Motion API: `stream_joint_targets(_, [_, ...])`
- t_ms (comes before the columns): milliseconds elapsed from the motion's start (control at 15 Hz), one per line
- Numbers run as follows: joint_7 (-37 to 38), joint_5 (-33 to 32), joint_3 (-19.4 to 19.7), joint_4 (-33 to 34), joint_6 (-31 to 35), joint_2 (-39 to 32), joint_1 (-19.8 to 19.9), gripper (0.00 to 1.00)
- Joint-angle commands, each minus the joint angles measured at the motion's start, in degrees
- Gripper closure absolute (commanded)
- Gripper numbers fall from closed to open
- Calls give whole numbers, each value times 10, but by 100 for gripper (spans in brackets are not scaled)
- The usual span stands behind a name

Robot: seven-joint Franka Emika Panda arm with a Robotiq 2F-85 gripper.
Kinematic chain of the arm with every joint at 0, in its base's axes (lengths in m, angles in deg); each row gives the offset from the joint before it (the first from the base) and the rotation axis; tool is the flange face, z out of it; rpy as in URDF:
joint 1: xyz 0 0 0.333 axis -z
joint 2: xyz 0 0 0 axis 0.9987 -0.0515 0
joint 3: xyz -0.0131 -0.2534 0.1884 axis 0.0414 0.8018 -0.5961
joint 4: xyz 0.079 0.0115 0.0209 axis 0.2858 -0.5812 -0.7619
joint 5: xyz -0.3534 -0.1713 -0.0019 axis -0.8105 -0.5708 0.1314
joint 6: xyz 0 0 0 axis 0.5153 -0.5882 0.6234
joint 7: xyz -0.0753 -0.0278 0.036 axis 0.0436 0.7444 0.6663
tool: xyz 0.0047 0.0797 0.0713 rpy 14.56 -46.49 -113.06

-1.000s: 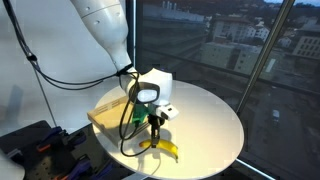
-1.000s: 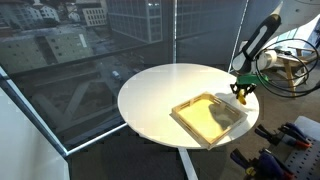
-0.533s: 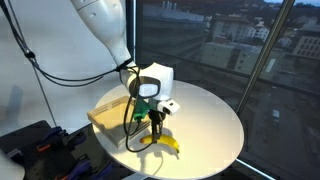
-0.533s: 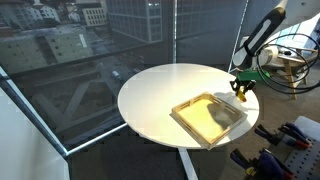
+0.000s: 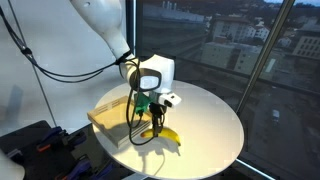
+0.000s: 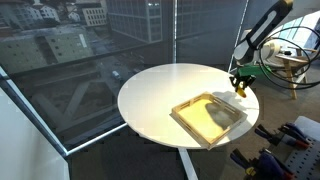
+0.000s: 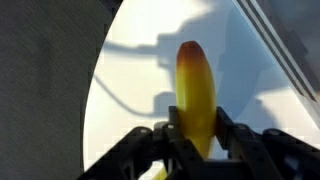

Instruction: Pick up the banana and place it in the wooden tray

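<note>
The yellow banana (image 5: 166, 136) hangs crosswise in my gripper (image 5: 157, 124), a little above the round white table (image 5: 205, 125) near its edge. In the wrist view the banana (image 7: 196, 85) runs straight out between the black fingers (image 7: 232, 130), and the gripper (image 7: 198, 128) is shut on its near part. The wooden tray (image 5: 103, 113) lies on the table just behind the gripper. In an exterior view the gripper (image 6: 240, 88) with the banana (image 6: 241, 92) is just beyond the tray's (image 6: 208, 118) far corner.
Large windows surround the table, with a city far below. A black cable (image 5: 130, 125) loops down from the wrist beside the tray. Dark equipment (image 5: 30, 150) stands low next to the table, and more cables and gear (image 6: 285, 70) behind the arm.
The gripper has risen with the banana in it; the banana has come up off the table surface and hangs higher than before.
</note>
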Motion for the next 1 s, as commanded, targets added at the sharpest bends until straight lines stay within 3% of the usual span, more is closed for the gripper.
stream_joint_targets(0, [-8,-17,-3,-24,-10,42,1,86])
stream_joint_targets(933, [-21,-62,-27,-89,-3,140,-10,86])
